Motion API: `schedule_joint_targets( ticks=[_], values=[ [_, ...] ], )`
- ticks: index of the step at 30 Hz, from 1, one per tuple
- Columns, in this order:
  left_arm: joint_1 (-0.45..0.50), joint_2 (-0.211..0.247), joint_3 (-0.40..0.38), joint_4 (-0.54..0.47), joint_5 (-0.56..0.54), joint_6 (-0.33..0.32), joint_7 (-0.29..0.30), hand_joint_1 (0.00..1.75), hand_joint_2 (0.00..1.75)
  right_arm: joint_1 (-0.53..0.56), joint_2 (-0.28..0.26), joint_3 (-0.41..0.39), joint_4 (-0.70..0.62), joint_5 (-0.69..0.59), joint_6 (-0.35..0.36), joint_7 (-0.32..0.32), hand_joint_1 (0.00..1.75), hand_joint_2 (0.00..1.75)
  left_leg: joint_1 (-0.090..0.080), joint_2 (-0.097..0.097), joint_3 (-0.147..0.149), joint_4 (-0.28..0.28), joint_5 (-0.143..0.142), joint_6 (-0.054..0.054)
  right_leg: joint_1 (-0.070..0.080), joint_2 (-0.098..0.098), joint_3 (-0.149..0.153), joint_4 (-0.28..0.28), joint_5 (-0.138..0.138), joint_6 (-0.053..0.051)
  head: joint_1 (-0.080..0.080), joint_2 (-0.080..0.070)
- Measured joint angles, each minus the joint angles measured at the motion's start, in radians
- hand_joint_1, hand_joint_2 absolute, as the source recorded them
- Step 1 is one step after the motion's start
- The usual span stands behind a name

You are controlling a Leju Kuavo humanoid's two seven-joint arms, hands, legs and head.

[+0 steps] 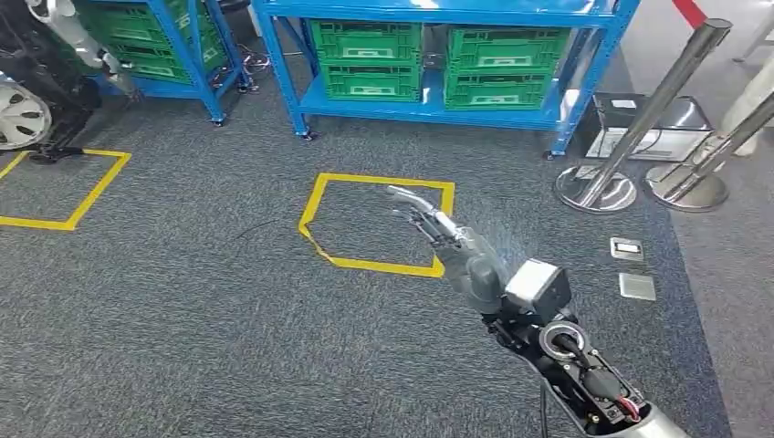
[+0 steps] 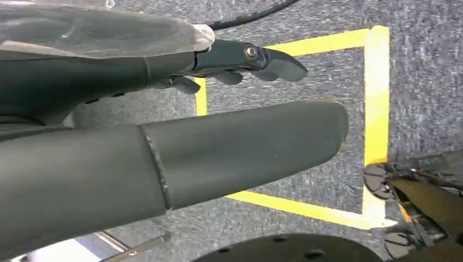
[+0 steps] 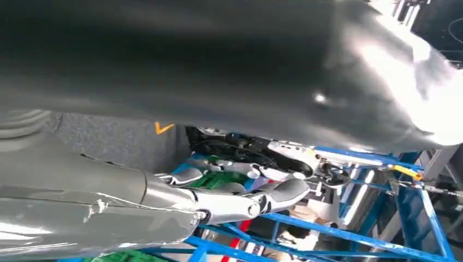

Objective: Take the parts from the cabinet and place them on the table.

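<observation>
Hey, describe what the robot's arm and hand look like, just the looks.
The right arm is dark and open-framed near the wrist, with a round black ring, thin red wires and a pale grey box-shaped camera. The right hand has a grey palm and slim silvery-dark fingers. The left hand shows a thick matt-grey thumb and darker fingers.

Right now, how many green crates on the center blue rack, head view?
4, in two stacks of two on the blue rack: left stack; right stack. Others may be hidden above.

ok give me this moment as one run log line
stage: facing blue shelving, green crates on it | right hand: raised over yellow floor square, empty | left hand: empty | parts: none held
</observation>
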Motion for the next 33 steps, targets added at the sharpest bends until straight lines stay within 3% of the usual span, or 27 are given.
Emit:
schedule_joint_targets(
  ticks=[4,9,12,13,14,15,16,19,20,21,22,24,25,26,27,28,30,31,33],
  values=[
    [0.0,-0.005,0.0,0.0,0.0,0.0,0.0,0.0,0.0,-0.004,0.0,0.0,0.0,0.0,-0.004,0.008,0.0,0.0,-0.001,0.0,0.0,0.001,0.0,0.0,-0.001,0.0,0.001,-0.002,0.0,0.0,0.0,0.0],
    [0.0,-0.006,0.0,0.0,0.0,-0.002,0.005,0.0,0.0,-0.004,0.0,0.0,0.0,0.0,-0.005,0.018,0.0,0.0,-0.004,0.0,-0.003,0.013,-0.011,0.015,-0.006,0.0,0.005,-0.006,-0.002,0.007,-0.002,0.0],
    [0.0,-0.006,0.0,0.0,0.001,-0.002,0.013,0.0,0.0,-0.004,0.0,0.001,-0.001,0.0,-0.005,0.019,0.0,0.0,-0.007,0.0,-0.002,0.01,-0.014,0.024,-0.008,0.0,0.015,-0.015,0.002,0.016,-0.003,0.0],
    [0.0,-0.006,0.0,0.0,0.001,-0.002,0.015,0.0,0.0,-0.004,0.0,0.001,0.0,0.0,-0.005,0.02,0.0,0.0,-0.007,0.001,0.0,-0.003,-0.017,0.029,-0.007,-0.001,0.018,-0.002,0.013,0.024,-0.002,0.0],
    [0.001,-0.007,0.0,0.0,0.002,-0.003,0.015,0.0,0.0,-0.005,-0.001,0.001,-0.001,0.0,-0.005,0.02,0.0,0.0,-0.001,-0.002,0.015,-0.011,-0.022,0.039,-0.005,-0.001,0.022,-0.001,0.013,0.029,-0.001,0.0],
    [0.002,-0.01,0.0,0.0,0.003,-0.004,0.015,0.0,0.0,-0.005,-0.002,0.002,-0.001,-0.001,-0.006,0.02,0.0,0.0,0.002,0.001,0.03,-0.021,-0.019,0.04,-0.008,-0.006,0.015,0.016,-0.004,0.03,0.0,0.0],
    [0.003,-0.011,0.0,0.0,0.003,-0.004,0.015,0.0,0.0,-0.006,-0.003,0.002,-0.001,-0.002,-0.006,0.019,0.0,0.0,0.003,0.002,0.038,-0.023,-0.02,0.043,-0.006,-0.006,-0.005,0.061,-0.032,0.032,0.003,0.0],
    [0.005,-0.013,0.0,0.0,0.006,-0.004,0.017,0.0,0.0,-0.002,-0.005,0.005,0.0,-0.002,-0.008,0.02,0.0,0.0,0.003,0.004,0.047,-0.022,-0.029,0.043,-0.01,-0.005,-0.127,0.279,-0.123,0.043,0.014,0.0],
    [0.006,-0.013,0.0,0.0,0.007,-0.004,0.017,0.0,0.0,-0.001,-0.007,0.006,0.001,-0.002,-0.008,0.02,0.0,0.0,0.005,0.003,0.052,-0.021,-0.033,0.04,-0.012,-0.006,-0.15,0.308,-0.124,0.047,0.017,0.0],
    [0.008,-0.014,0.0,0.0,0.008,-0.004,0.018,0.0,0.0,-0.001,-0.009,0.006,0.001,-0.002,-0.008,0.02,0.0,0.0,0.007,0.002,0.06,-0.021,-0.039,0.035,-0.015,-0.006,-0.147,0.284,-0.097,0.047,0.019,0.0],
    [0.01,-0.016,0.0,0.0,0.01,-0.004,0.018,0.0,0.0,-0.002,-0.01,0.007,0.002,-0.005,-0.008,0.021,0.0,0.0,0.01,0.0,0.07,-0.02,-0.046,0.03,-0.019,-0.006,-0.122,0.217,-0.048,0.051,0.021,0.0],
    [0.012,-0.019,0.0,0.0,0.01,-0.004,0.018,0.0,0.0,-0.002,-0.013,0.008,0.002,-0.013,-0.008,0.021,0.0,0.0,0.016,-0.002,0.092,-0.017,-0.064,0.017,-0.028,-0.007,-0.046,0.034,0.062,0.059,0.024,0.0],
    [0.012,-0.017,0.001,0.001,0.011,-0.003,0.018,0.0,0.0,-0.003,-0.016,0.008,0.004,-0.015,-0.008,0.022,0.0,0.0,0.016,-0.004,0.096,-0.016,-0.069,0.01,-0.022,-0.003,-0.045,0.02,0.034,0.063,0.026,0.0],
    [0.009,-0.018,0.001,0.0,0.011,-0.003,0.018,0.0,0.0,-0.006,-0.018,0.009,0.005,-0.016,-0.008,0.023,0.0,0.0,0.016,-0.005,0.091,-0.01,-0.074,0.002,-0.013,-0.008,-0.044,0.003,0.001,0.041,0.027,0.0],
    [0.007,-0.02,0.001,0.0,0.011,-0.003,0.018,0.0,0.0,-0.003,-0.018,0.01,0.005,-0.016,-0.008,0.025,0.0,0.0,0.016,-0.004,0.093,-0.013,-0.082,-0.005,-0.014,-0.004,-0.032,0.007,0.017,0.025,0.021,0.0],
    [0.008,-0.021,0.001,0.0,0.011,-0.003,0.017,0.0,0.0,-0.004,-0.018,0.011,0.005,-0.016,-0.008,0.024,0.0,0.0,0.017,-0.003,0.102,-0.005,-0.079,-0.015,-0.01,-0.004,-0.03,0.006,0.01,0.011,0.014,0.0],
    [0.008,-0.023,0.001,0.0,0.014,-0.003,0.016,0.0,0.0,-0.008,-0.019,0.011,0.005,-0.016,-0.008,0.024,0.0,0.0,0.021,0.001,0.111,0.003,-0.083,-0.019,-0.011,0.0,0.002,0.0,0.007,-0.005,0.016,0.0],
    [0.007,-0.024,0.001,0.0,0.014,-0.003,0.015,0.0,0.0,-0.009,-0.019,0.011,0.005,-0.016,-0.008,0.023,0.0,0.0,0.021,0.007,0.093,0.05,-0.081,-0.019,-0.011,-0.002,0.019,-0.008,0.002,-0.01,0.008,0.0],
    [0.004,-0.027,0.002,0.0,0.014,-0.003,0.015,0.0,0.0,-0.01,-0.019,0.011,0.005,-0.016,-0.008,0.023,0.0,0.0,0.019,0.011,-0.019,0.22,-0.117,-0.02,-0.008,-0.005,0.041,-0.022,-0.007,-0.017,-0.008,0.0]
  ],
)
